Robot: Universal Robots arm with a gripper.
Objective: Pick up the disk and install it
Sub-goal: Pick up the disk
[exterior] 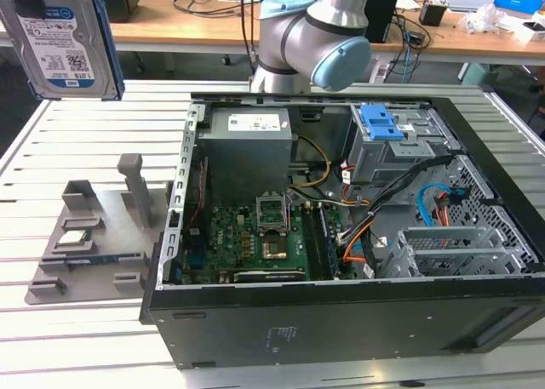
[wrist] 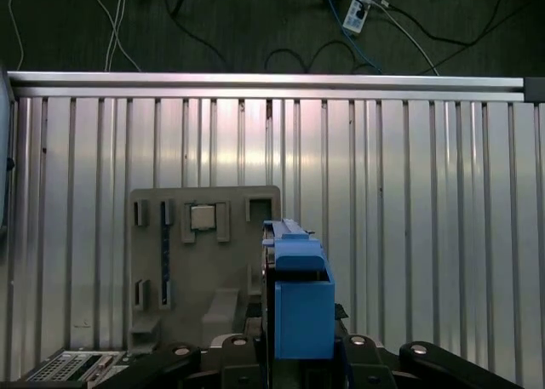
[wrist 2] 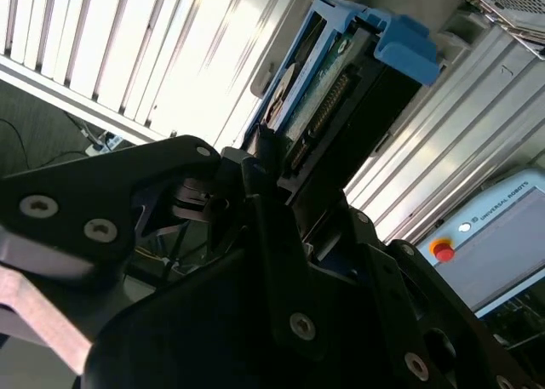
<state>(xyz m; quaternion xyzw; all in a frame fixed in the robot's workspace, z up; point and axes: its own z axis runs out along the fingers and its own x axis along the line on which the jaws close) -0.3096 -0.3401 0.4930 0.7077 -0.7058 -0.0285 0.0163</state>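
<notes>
Pick-up done, the hand (wrist 2: 269,173) grips the disk (exterior: 60,37) aloft at ten o'clock in the exterior view, well apart from the open computer case (exterior: 341,317), where installing likely demands careful bay alignment.

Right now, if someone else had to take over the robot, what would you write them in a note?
End effector: shut on the disk.
Disk: lifted high off the slatted table, over the grey holder, at the exterior view's left of the open computer case.
Done: disk picked up.
Left: disk not yet in the case.
</notes>
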